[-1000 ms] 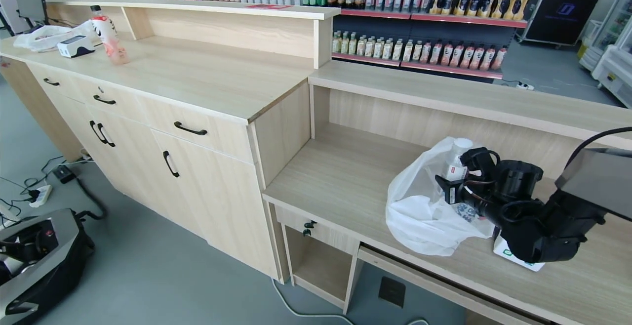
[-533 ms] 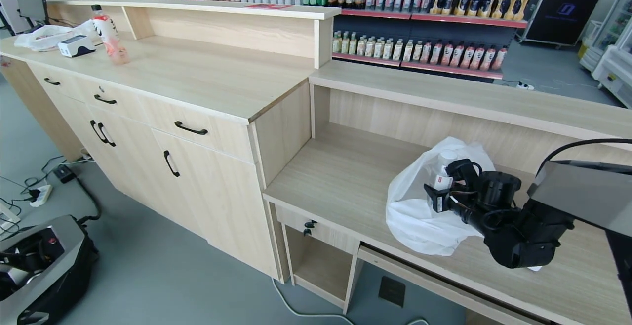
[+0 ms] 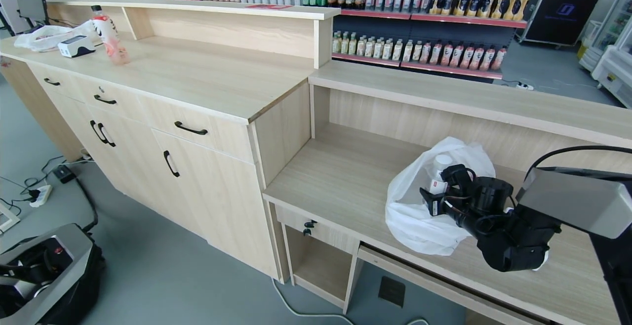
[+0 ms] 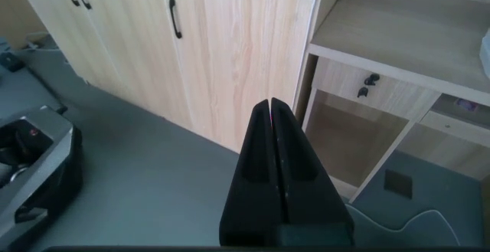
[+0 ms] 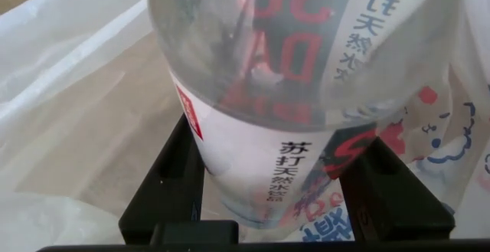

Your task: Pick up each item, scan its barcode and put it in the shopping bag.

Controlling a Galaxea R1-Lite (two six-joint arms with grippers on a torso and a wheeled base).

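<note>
— One question: gripping what, where?
— Clamping right gripper (image 3: 441,187) around clear soda bottle (image 3: 438,168), inside white shopping bag (image 3: 414,219) at four o'clock on counter (image 3: 340,177). Hanging left gripper (image 4: 274,168) above floor (image 4: 145,175), fingers pressed together, empty.

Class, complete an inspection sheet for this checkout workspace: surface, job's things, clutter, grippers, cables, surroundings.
Surface: light wooden counter.
Job's things: white shopping bag on the counter; bottle held around its body.
Clutter: pink bottle, white device, second bag on the far counter.
Grippers: right gripper shut on the bottle; left gripper shut, empty, above the floor.
Cables: black cable over the right arm; power strip on the floor.
Surroundings: shelves of drinks behind.
</note>
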